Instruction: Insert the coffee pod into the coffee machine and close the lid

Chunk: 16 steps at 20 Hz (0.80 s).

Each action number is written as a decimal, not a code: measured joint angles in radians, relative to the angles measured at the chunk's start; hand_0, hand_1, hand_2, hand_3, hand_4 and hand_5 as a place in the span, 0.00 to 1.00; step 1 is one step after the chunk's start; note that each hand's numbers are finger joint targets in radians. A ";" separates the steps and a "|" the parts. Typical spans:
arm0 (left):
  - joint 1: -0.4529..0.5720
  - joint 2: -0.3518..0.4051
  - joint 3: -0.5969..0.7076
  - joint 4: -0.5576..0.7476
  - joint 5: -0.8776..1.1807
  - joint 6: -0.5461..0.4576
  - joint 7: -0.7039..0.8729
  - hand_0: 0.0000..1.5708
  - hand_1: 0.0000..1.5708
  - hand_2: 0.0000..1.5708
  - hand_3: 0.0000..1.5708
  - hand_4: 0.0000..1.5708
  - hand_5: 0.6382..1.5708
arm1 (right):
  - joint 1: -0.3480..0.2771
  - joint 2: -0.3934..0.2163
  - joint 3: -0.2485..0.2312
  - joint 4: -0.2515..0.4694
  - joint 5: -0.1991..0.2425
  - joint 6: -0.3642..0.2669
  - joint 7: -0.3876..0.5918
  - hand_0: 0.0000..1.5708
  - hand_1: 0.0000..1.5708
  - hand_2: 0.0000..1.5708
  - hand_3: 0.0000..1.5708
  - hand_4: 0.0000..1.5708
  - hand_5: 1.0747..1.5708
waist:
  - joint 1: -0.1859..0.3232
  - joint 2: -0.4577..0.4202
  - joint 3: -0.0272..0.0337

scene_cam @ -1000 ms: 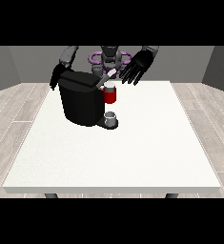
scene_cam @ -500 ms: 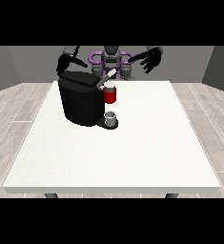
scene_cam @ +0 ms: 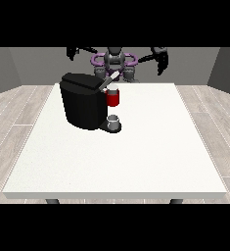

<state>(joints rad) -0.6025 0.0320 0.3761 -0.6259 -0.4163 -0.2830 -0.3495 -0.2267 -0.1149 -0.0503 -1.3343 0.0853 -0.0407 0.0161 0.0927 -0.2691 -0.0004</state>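
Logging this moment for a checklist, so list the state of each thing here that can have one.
Coffee machine: upright on the table.
Lid: raised, not closed.
Red pod holder: exposed beneath the lid.
Cup: upright on the machine's base.
Hand at the view's left: raised, holding nothing.
Hand at the view's right: raised, holding nothing.

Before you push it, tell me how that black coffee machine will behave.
The coffee machine looks bulky with a broad base flat on the table, so it would probably slide rather than tip. It likely is heavy for one robot hand. Its smooth dark sides may be slippery, and its raised lid could swing if bumped.
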 measured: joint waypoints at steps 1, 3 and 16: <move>0.015 -0.007 -0.009 -0.011 0.011 -0.005 0.008 0.00 0.00 0.00 0.00 0.26 1.00 | -0.009 -0.010 -0.003 0.003 0.005 0.002 0.006 0.00 0.00 0.00 0.00 0.05 1.00 | 0.015 -0.008 0.0002; 0.039 -0.016 -0.038 -0.038 0.049 -0.007 0.035 0.00 0.00 0.00 0.00 0.22 1.00 | -0.030 -0.031 -0.018 0.019 0.002 0.013 0.015 0.00 0.00 0.00 0.00 0.00 1.00 | 0.036 -0.018 0.0003; 0.159 -0.026 -0.180 -0.307 0.205 -0.022 0.128 0.00 0.00 0.00 0.00 0.23 1.00 | -0.197 -0.086 -0.162 0.179 -0.125 0.050 0.084 0.00 0.00 0.00 0.00 0.11 1.00 | 0.136 0.078 0.0007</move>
<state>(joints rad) -0.4439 0.0058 0.1957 -0.9328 -0.2116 -0.3050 -0.2219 -0.4237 -0.2007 -0.2125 -1.1554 -0.0396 0.0097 0.1006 0.2285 -0.1907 0.0003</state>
